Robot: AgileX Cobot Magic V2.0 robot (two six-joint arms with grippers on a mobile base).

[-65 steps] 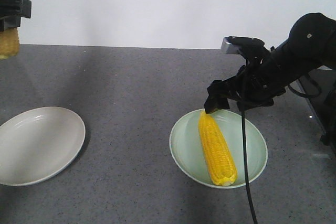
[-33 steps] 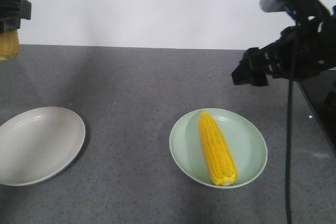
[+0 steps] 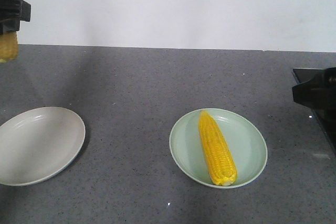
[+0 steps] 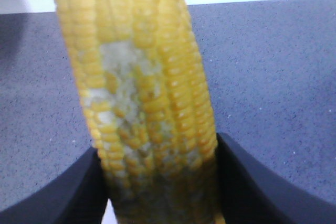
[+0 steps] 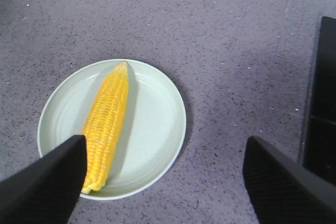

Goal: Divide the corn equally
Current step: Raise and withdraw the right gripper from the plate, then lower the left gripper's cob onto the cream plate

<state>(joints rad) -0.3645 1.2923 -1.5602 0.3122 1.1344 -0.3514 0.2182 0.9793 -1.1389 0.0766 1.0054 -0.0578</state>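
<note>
At the upper left of the front view, our left gripper (image 4: 160, 182) pinches a corn cob (image 4: 139, 93), presumably destined for the white plate (image 3: 39, 144); our right gripper (image 5: 163, 182) hangs spread, since the green plate (image 3: 247, 150) already holds its cob (image 3: 216, 148).

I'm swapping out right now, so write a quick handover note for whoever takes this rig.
Left end effector: shut on a corn cob, held in the air at the table's left edge.
Right end effector: open and empty, off to the right of the green plate.
Done: one corn cob lies in the green plate.
Left: set the held cob in the empty white plate.
</note>
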